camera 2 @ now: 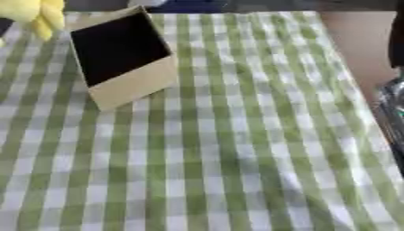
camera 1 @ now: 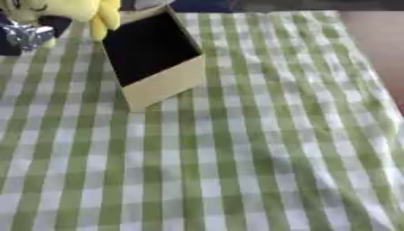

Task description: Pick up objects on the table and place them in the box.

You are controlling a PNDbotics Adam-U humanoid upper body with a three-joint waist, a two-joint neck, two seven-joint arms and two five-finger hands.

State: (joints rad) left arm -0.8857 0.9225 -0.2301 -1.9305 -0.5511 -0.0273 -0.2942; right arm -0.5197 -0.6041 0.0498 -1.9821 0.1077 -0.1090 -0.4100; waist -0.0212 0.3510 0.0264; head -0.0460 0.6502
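— What do we have on the table?

— A soft cloth in green and white checks covers nearly all of it, lying flat with a few shallow folds. At about eleven o'clock stands the box — plain tan cardboard, square-cornered, open on top, its inside dark, so we cannot see whether anything lies in it.

— And the thing picked up?

— A yellow plush toy is held up in the air by the left hand at the far left, at ten to eleven o'clock of the view, just beside the box's far left edge. It looks fuzzy and rounded, with a limb hanging down along the box wall. The upper frame edge cuts it off, so we see only its lower part.

— The left hand?

— In the left eye view a black and silver shape, the left hand, shows at ten o'clock by the left edge, next to the toy. We see glinting metal, but it is blurred and cut off; we cannot tell whether its fingers are spread or closed.

— The right one?

— In the right eye view a dark, partly shiny form runs down the right edge at three o'clock, off the cloth. It may be the right arm; no hand can be made out there.
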